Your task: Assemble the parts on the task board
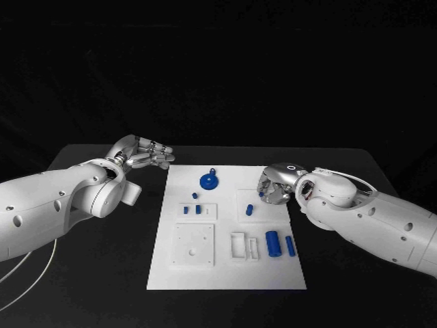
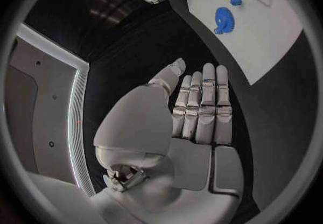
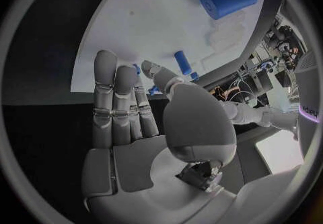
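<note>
**Task board w/ loose blue parts; left hand empty**

Task board (image 1: 229, 273): flat white rectangular plate, matte, centred on black table (image 1: 100, 273); long axis runs away from the robot. Surface carries shallow raised white blocks and recesses, incl. a square plate (image 1: 194, 246) at near left and a slotted white holder (image 1: 239, 244) beside it.

Blue parts, head view, approx. count 8:
- 1 round gear-like disc (image 1: 209, 181) w/ small tab pointing to far edge, far centre of board.
- 1 thick cylinder (image 1: 273, 243), smooth, lying flat, long axis along the board's length, near right.
- 1 thin pin (image 1: 290, 246) just beside it, parallel.
- 3 small pieces (image 1: 193, 210) mid-left; exact shape too small to tell.
- 1 small peg (image 1: 249, 208) mid-right, near right hand; 1 small piece at its fingertips.

Left hand (image 1: 145, 156): off the board's far left corner, above table; wrist view shows fingers (image 2: 205, 105) straight, side by side, holding nothing.

Right hand (image 1: 278, 184): over board's right edge, fingers (image 3: 114, 100) curled toward thumb, palm bare, small blue piece between fingertips.
</note>
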